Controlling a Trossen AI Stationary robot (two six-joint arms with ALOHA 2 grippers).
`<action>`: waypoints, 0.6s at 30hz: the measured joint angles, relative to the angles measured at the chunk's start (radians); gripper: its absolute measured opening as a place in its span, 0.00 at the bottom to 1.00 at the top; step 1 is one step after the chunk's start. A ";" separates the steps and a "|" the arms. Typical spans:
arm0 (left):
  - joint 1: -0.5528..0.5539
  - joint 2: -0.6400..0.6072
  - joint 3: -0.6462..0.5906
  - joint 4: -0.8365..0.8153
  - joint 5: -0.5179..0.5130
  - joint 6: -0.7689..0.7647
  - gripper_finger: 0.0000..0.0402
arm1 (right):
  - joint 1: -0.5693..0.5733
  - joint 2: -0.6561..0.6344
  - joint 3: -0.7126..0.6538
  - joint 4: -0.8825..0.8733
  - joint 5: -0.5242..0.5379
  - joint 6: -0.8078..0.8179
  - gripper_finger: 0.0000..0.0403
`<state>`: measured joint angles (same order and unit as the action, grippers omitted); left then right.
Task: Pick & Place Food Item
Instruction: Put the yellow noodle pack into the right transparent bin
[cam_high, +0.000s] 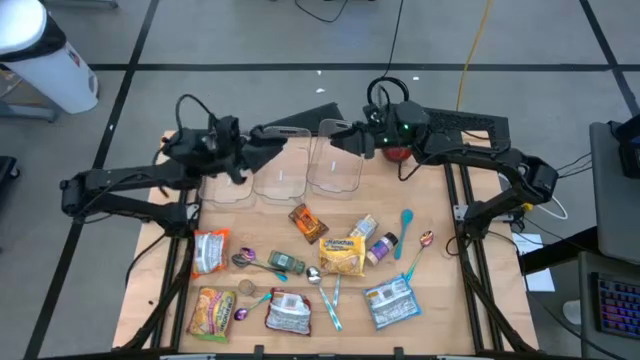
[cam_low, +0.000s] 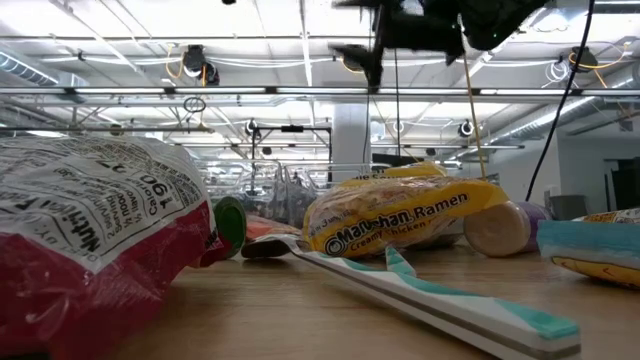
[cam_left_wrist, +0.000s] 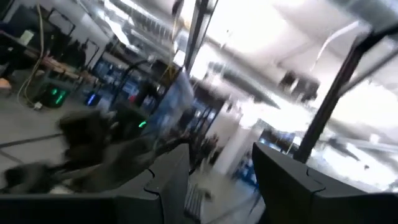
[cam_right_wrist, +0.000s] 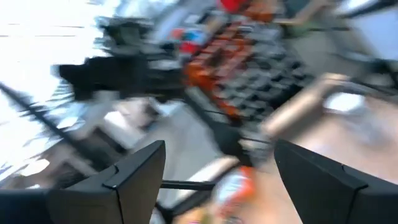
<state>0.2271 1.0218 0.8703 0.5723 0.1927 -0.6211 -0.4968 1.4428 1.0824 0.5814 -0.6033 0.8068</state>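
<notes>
Several food packets lie flat on the wooden table (cam_high: 440, 270): a yellow ramen packet (cam_high: 342, 255) (cam_low: 410, 215), a brown snack packet (cam_high: 308, 222), a red and white bag (cam_high: 210, 250) (cam_low: 90, 230) and others. My left gripper (cam_high: 272, 138) (cam_left_wrist: 221, 186) is raised over the table's far left, open and empty. My right gripper (cam_high: 340, 136) (cam_right_wrist: 224, 180) is raised over the far middle, open and empty. The two grippers point toward each other above the clear containers (cam_high: 335, 170). Both wrist views are blurred and show no food item between the fingers.
Three clear plastic containers (cam_high: 280, 178) stand in a row at the far side, below the grippers. Teal spoons (cam_high: 407, 225), a teal and white utensil (cam_low: 440, 290), small jars (cam_high: 383, 246) and metal spoons lie among the packets. A red object (cam_high: 398, 153) sits at the far right.
</notes>
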 joint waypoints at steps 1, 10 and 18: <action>-0.011 -0.025 0.000 -0.034 -0.001 0.023 0.45 | 0.018 -0.013 0.000 0.036 0.002 0.022 0.73; -0.161 -0.252 0.001 -0.343 -0.125 0.137 0.45 | 0.261 -0.154 0.000 -0.004 0.294 -0.214 0.73; -0.383 -0.294 0.001 -0.503 -0.320 0.166 0.45 | 0.530 -0.250 0.000 -0.267 0.665 -0.560 0.73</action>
<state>-0.1563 0.7277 0.8711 0.0691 -0.1273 -0.4551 0.0335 1.1931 1.0824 0.3139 0.0619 0.2468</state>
